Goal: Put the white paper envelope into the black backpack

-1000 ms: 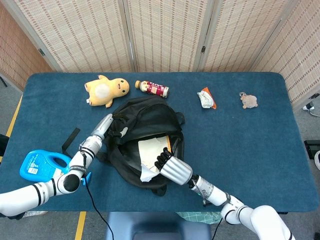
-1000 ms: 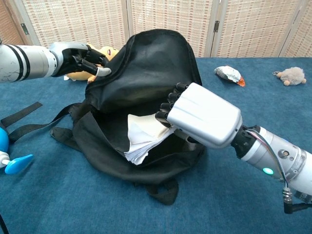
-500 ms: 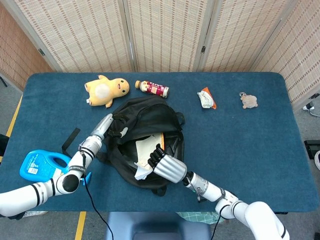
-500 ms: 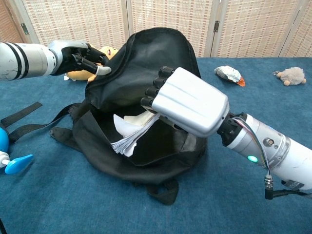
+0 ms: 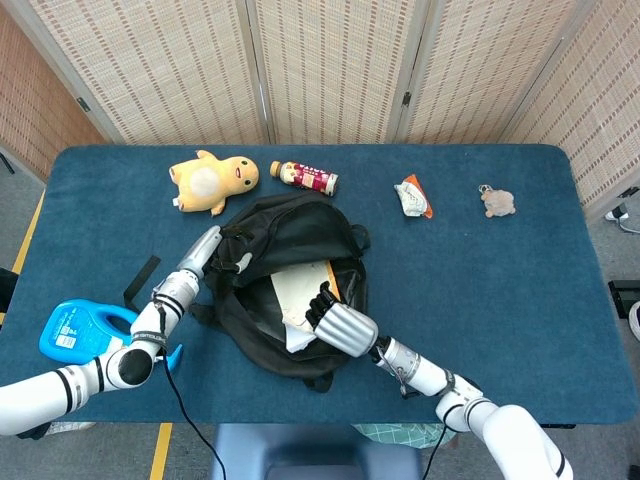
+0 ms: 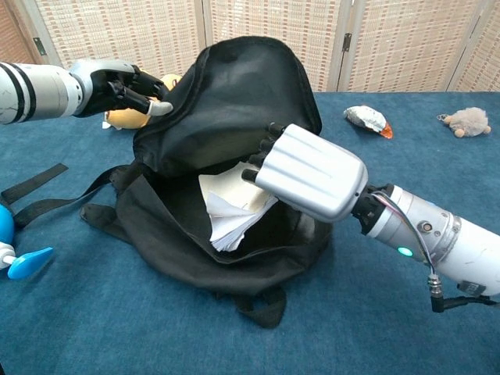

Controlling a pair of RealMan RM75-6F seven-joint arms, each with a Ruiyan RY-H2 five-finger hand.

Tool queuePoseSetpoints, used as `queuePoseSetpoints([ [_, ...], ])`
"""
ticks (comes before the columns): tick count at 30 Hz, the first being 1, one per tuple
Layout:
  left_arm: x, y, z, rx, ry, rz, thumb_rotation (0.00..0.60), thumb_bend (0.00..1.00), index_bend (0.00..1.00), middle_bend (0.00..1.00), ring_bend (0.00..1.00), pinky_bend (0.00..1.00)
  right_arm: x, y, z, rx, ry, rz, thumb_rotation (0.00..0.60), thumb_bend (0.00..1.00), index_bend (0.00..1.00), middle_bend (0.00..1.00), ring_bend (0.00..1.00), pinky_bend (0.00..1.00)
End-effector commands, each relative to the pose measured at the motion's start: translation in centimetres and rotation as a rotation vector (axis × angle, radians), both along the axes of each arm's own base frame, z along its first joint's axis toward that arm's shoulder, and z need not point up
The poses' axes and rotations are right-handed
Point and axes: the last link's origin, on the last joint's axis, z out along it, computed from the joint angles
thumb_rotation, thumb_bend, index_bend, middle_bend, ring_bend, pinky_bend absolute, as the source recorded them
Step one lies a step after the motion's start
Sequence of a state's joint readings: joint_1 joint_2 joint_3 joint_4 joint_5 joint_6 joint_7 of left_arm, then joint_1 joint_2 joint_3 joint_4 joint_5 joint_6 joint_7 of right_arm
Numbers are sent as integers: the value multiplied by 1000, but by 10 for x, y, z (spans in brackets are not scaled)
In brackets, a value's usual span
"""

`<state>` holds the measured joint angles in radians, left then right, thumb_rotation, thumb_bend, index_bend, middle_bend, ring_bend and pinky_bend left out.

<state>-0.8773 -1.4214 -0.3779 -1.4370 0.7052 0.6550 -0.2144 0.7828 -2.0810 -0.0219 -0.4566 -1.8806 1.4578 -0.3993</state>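
The black backpack (image 6: 226, 109) lies on the blue desk (image 5: 500, 280) with its mouth held wide, and this mouth looks a little taller than half a second ago, because the upper flap has been lifted more. Inside it, the white paper envelope (image 6: 230, 211) has gone deeper: before, its crumpled end pointed out toward the front lip, and now it hangs lower, with most of the paper behind the lip. I judge the task is nearly done, but the envelope is not released yet, and much of it still shows at the opening.

The right hand (image 6: 308, 172) has pushed forward and turned its back upward, with its fingers curled into the opening on the top edge of the envelope; it seems to pinch the paper, though the fingertips are hidden. The right forearm stays low over the desk.

The left hand (image 6: 117, 82) keeps the flap's edge gripped between closed fingers, slightly higher than before.
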Motion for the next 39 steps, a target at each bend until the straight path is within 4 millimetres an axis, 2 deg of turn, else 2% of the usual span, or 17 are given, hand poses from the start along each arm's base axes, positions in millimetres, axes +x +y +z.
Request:
queuePoseSetpoints([
  [1,0,0,1,0,-1,0,600,676,654,321,258,0,1,-4,-5,-12,20,-10,600,456,990,585,529,366],
  [9,1,-1,1,-4,-2,-2,600,676,654,321,256,0,12,-8,-21,-43,84,-7,600,455,990,585,545,366],
  [18,1,-2,1,-7,-2,-1,600,676,654,321,256,0,32,-8,-34,-61,62,-30,600,455,979,561,520,343],
  [20,0,-2,1,-7,-1,-1,600,676,654,320,255,0,33,-7,-36,-63,62,-38,600,456,922,536,505,331],
  [27,-1,-2,2,-5,0,3,600,676,654,320,254,0,28,-3,-38,-66,62,-82,600,453,479,353,403,248],
  [29,-2,-3,2,-6,0,3,600,676,654,320,254,0,28,0,-36,-65,46,-91,600,405,357,291,365,230],
  [31,-2,-2,2,-7,2,3,600,675,653,318,252,0,28,2,-35,-65,36,-100,600,304,240,226,323,211],
  [35,-1,-2,3,-7,3,5,600,676,653,316,249,0,26,8,-30,-61,29,-110,600,171,128,160,284,184],
  [39,-2,-2,2,-7,5,7,600,676,651,316,248,0,23,13,-21,-73,33,-120,600,132,42,97,218,125],
])
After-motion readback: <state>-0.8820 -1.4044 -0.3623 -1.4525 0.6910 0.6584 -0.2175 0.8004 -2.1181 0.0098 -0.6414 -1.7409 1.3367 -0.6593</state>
